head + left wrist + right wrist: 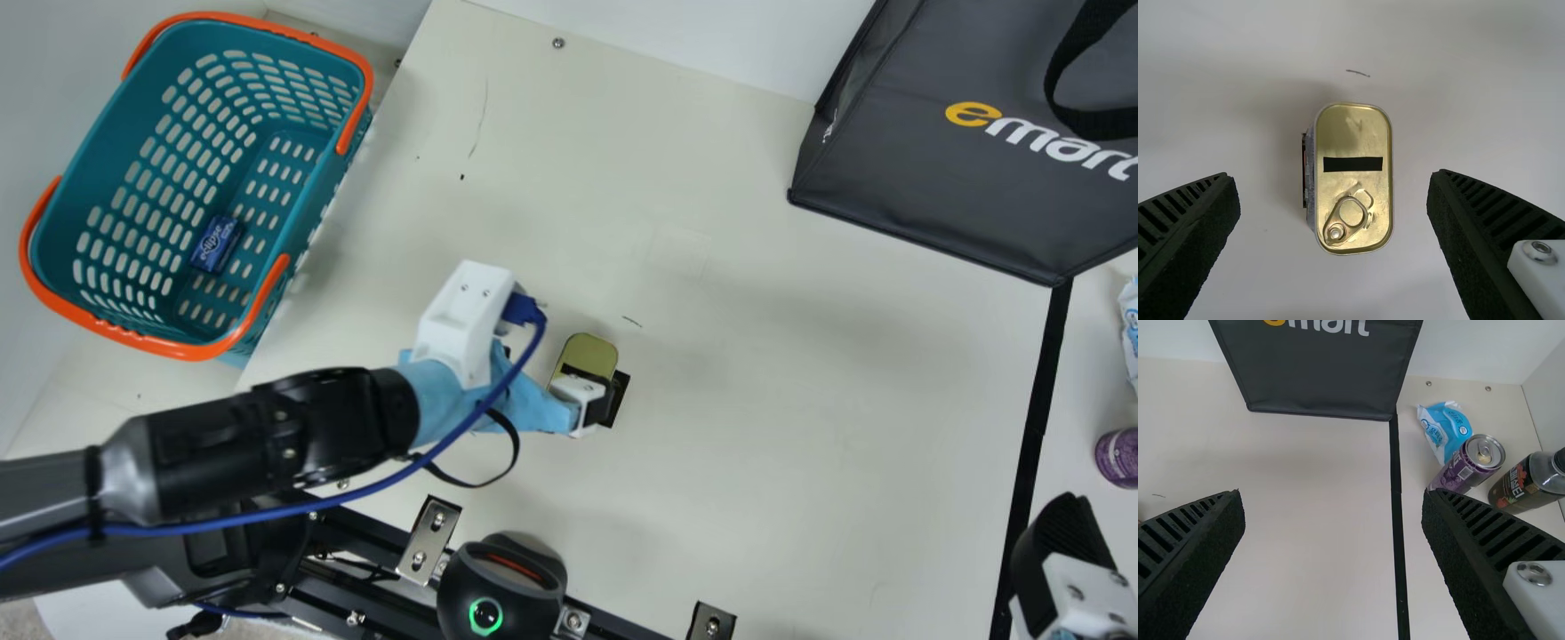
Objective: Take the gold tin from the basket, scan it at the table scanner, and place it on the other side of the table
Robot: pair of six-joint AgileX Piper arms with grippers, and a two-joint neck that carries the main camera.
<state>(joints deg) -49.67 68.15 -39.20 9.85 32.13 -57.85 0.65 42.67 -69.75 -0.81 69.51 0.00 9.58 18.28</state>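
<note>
Gold tin [591, 351] rests on the tabletop [756, 356], pull-ring [1349, 217] side up, beneath my left claw [582, 391], whose fingers stand wide apart with the tin between them in the wrist view. Nearby sits the black scanner [498, 591]; farther off, a teal basket [307, 191] holds a blue pack [216, 244]. My right claw [1058, 551], also spread wide, hangs near the black line [1036, 418], well apart from the tin.
</note>
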